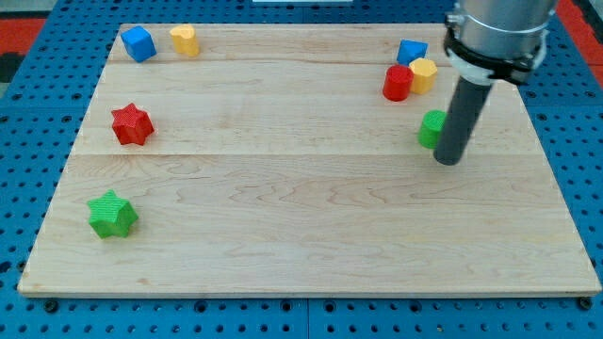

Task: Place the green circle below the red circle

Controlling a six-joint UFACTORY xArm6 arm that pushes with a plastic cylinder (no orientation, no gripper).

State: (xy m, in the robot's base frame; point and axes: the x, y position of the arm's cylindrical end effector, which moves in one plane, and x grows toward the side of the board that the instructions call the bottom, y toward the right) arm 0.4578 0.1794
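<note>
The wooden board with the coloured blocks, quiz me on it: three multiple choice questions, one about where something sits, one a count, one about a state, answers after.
1. Where is the green circle relative to the red circle?
A. toward the view's bottom and slightly right
B. at the view's far left
C. above it at the view's top edge

2. How many star-shaped blocks are on the board?
A. none
B. two
C. four

3. How does my tip stand to the green circle?
A. far off by the green star
B. close against its right side
C. resting on top of the red star

Answers: 1 A, the green circle lies lower and a little right of the red one. 2 B, a red star and a green star. 3 B, the rod covers the circle's right edge.
</note>
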